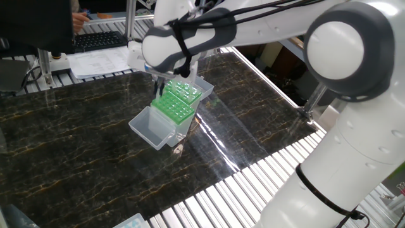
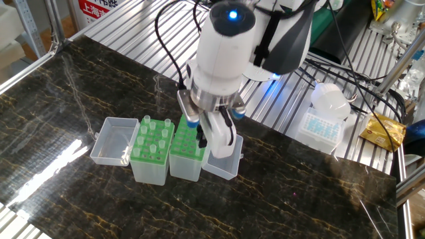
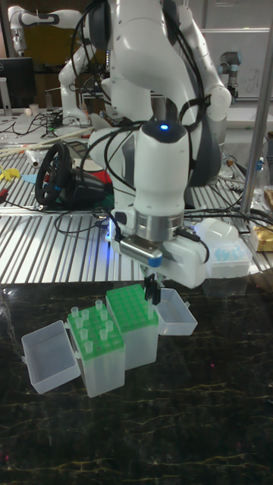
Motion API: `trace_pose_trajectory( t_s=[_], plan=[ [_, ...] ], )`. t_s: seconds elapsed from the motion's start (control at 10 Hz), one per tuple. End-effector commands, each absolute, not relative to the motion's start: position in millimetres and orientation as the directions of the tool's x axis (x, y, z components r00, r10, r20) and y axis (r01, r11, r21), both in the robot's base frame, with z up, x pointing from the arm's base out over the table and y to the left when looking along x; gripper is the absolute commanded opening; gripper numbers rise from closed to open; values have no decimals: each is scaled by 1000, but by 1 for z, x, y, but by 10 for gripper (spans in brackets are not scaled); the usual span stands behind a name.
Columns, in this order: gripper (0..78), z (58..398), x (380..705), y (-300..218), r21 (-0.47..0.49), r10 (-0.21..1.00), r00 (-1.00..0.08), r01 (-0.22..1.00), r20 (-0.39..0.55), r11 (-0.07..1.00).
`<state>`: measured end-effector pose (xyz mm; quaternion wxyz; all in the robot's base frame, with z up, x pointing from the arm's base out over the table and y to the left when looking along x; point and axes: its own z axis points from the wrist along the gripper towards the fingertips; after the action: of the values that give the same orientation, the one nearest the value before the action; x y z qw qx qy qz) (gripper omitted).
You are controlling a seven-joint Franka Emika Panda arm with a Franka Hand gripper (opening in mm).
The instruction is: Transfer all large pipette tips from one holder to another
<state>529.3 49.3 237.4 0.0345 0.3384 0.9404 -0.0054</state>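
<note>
— What is the room like?
— A dark marble bench (image 2: 319,192) sits on metal rollers (image 2: 133,33), with cables and lab stuff behind.
— And the tool?
— The tool (image 3: 152,289) hangs just above the second green rack (image 2: 187,145), fingers close together. It holds a pipette tip.
— Where are the large pipette tips?
— The large pipette tips (image 2: 151,136) stand upright in the first rack (image 3: 97,333), beside an open clear lid (image 2: 114,141)
</note>
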Motion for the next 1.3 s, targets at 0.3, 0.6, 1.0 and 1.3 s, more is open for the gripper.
trace_pose_trajectory(
  t_s=[0.3, 0.6, 1.0, 1.3],
  plan=[
    [12, 272, 528, 44, 13, 629, -774, 630, -66, 776],
    [12, 288, 526, 40, 13, 629, -775, 630, -61, 777],
    [12, 316, 530, 30, 14, 630, -775, 630, -50, 776],
    [12, 327, 531, 26, 15, 635, -771, 635, -47, 772]
  ],
)
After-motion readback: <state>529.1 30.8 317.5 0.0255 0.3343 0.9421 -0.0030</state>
